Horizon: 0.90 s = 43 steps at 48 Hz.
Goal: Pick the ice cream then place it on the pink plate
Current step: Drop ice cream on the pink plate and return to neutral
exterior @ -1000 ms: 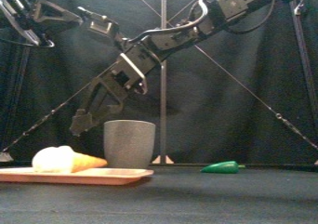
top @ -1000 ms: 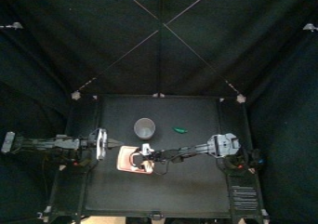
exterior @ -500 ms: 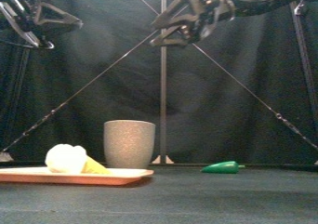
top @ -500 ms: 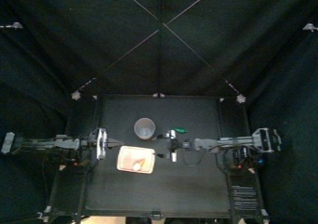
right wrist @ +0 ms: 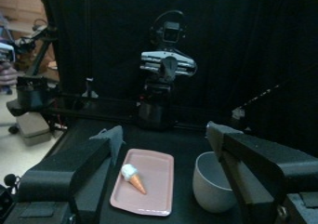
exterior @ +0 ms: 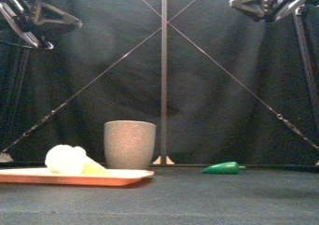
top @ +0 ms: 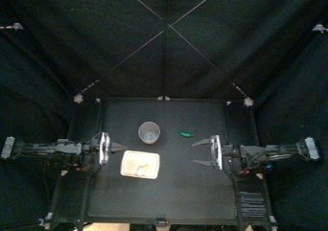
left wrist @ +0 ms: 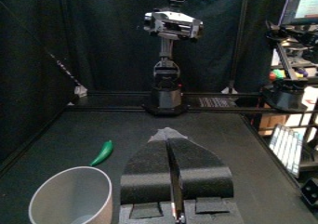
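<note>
On the left half of the table (top: 193, 189), around 8 o'clock from its middle, finding the ice cream (exterior: 73, 160) lying on its side on the pink plate (exterior: 122, 175). In the front view, showing its white scoop at the 9 o'clock end and its yellow cone pointing toward 3 o'clock. Resting wholly inside the plate's rim, with nothing touching it.

Seeing the grey cup (exterior: 130, 144) standing upright behind the plate, at about 11 o'clock from the table's middle, near the plate but apart from it. Noting a small green toy (exterior: 225, 167) lying on the bare table at about 1 o'clock, well apart from the plate and off to the cup's 3 o'clock side.

Holding the right gripper (top: 205, 153) high above the table at 3 o'clock, jaws spread wide, gripping nothing, and facing across toward the plate. Holding the left gripper (top: 113, 150) raised at 9 o'clock, jaws pressed together with nothing between them, just off the plate's 9 o'clock side.

From the right wrist, showing plate and cup side by side on the table, framed between the wide jaws and well apart from them. From the left wrist, showing the cup's mouth beside the closed jaws and the green toy lying beyond it.
</note>
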{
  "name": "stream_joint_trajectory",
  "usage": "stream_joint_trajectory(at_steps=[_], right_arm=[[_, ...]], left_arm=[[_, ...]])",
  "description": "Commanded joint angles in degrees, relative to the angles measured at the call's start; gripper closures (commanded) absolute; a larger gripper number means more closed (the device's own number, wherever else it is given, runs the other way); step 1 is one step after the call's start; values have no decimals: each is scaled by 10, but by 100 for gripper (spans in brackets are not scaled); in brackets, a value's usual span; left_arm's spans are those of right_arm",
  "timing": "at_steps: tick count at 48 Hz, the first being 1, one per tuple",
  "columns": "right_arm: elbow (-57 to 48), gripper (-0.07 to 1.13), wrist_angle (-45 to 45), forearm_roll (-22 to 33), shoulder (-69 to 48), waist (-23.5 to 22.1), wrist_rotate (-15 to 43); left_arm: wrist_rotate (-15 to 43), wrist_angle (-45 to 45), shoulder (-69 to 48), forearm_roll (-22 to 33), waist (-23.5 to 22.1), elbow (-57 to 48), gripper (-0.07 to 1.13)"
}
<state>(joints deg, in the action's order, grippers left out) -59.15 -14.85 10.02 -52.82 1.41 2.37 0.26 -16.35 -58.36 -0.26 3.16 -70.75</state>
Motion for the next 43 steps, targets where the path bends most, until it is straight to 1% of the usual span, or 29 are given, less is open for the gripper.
stream_joint_trajectory(at_steps=[1, 13, 43], right_arm=[[-20, 1, -4, -7, -43, 2, 2], [-47, 1, 10, -41, -62, -5, 1], [-51, 1, 24, -40, -65, -34, 0]], left_arm=[[1, -3, 2, -2, 1, 8, 108], [1, -3, 1, -1, 2, 8, 108], [0, -4, -1, -1, 2, 9, 108]])
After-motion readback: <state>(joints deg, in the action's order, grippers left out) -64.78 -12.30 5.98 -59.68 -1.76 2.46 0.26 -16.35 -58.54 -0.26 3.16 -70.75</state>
